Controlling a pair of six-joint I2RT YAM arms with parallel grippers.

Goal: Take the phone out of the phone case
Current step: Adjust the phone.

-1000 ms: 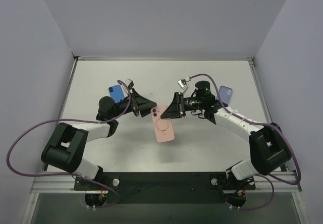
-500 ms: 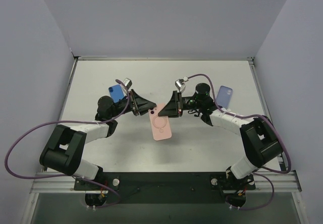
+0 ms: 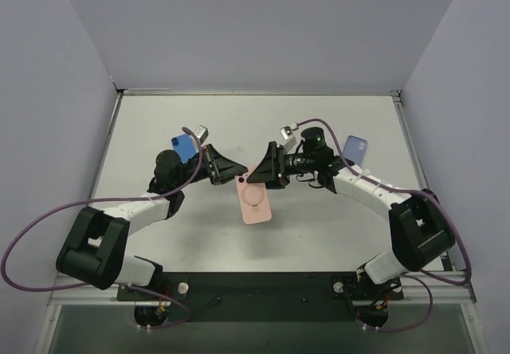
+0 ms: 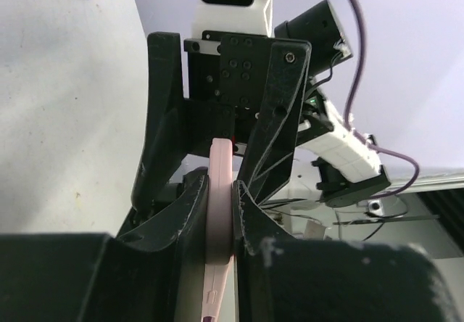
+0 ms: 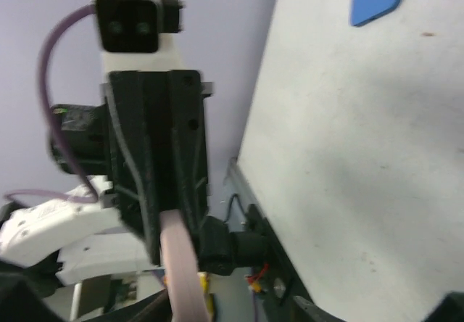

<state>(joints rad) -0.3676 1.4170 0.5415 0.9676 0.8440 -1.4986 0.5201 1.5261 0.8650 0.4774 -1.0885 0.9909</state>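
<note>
1. Pink phone case [image 3: 255, 200] was held up in the air between the two arms, back facing the overhead camera. The phone [image 3: 241, 181] was inside it, with the dark lens showing at the top corner.
2. Left gripper [image 3: 239, 175] reached in from the left with its fingers [image 4: 190, 217] clamped on the case's top end. In its wrist view the case was edge-on, squeezed on both sides.
3. Right gripper [image 3: 258, 177] faced it from the other side, at that same top end, jaws opening around the pink edge.
4. The case's bottom end was hanging clear of the table [image 3: 319, 226].
5. A blue case [image 3: 184, 144] lay flat behind the left arm and a lavender case [image 3: 356, 150] lay behind the right arm. Both were well apart from the pink one.
</note>
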